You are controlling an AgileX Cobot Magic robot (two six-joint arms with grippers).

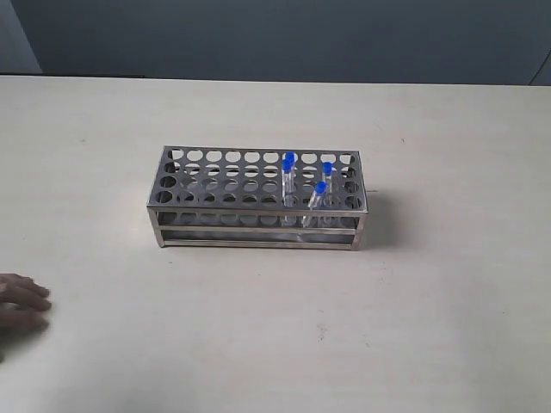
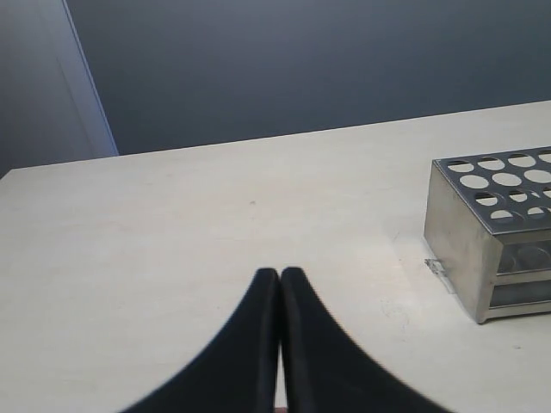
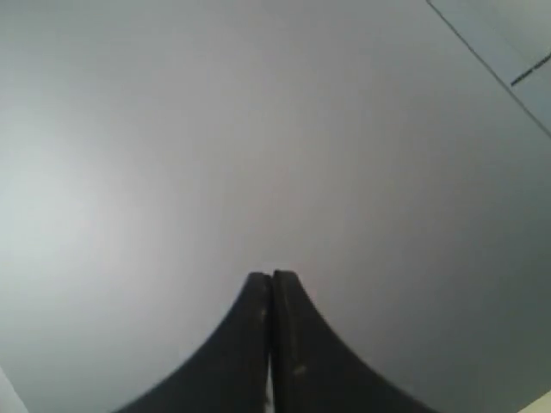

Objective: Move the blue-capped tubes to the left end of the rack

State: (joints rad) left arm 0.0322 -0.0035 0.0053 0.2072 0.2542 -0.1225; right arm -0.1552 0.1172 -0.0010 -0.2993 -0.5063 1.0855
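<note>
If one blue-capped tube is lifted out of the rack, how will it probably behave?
The blue-capped tubes look slim and smooth, so one is probably light and may slip when gripped. The front tube seems to lean in the rack, suggesting a loose fit; it might tilt.

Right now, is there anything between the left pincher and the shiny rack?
No, only bare table lies between the left gripper and the rack. The left wrist view shows that stretch.
</note>
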